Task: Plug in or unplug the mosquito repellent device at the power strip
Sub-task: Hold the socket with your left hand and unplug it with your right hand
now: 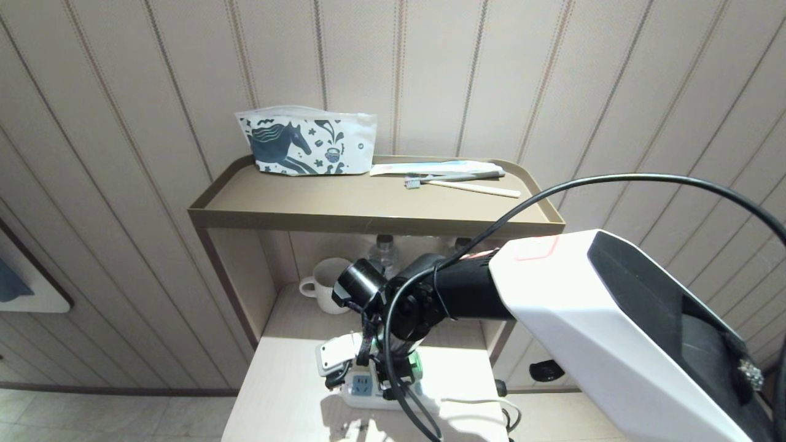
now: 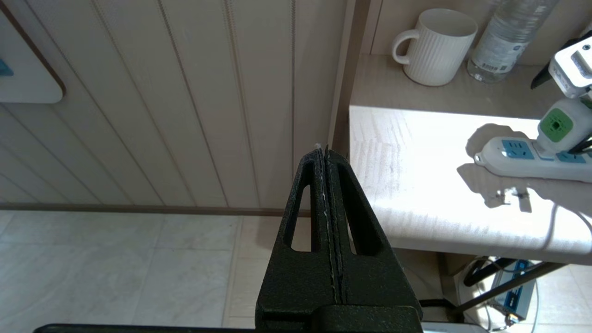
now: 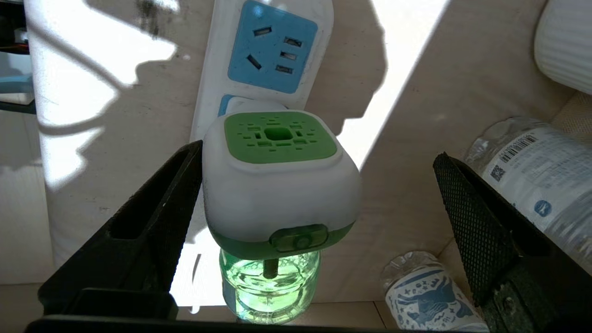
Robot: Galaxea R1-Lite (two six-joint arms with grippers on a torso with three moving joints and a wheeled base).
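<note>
Sunlit pale wooden surface (image 1: 288, 393) carries the long white power strip (image 3: 217, 83) with the white-capped, green-bottled mosquito repellent device (image 3: 277, 185) plugged in, the right claw (image 3: 319, 212) spread around it, not yet gripping.

Beneath the right end effector (image 3: 319, 203), the mosquito repellent device (image 3: 277, 185) hides the power strip (image 3: 273, 55)'s middle socket; its bottle is cut off.

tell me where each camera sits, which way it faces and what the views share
Head view: high on the robot, looking down at the shelf unit; the right arm shows.
Left wrist view: low beside the shelf, facing the wall; the shut left tool shows.
Right wrist view: behind the open right tool, facing the mosquito repellent device.
Shared: all three show the device and the power strip; both wrist views show the water bottle.
</note>
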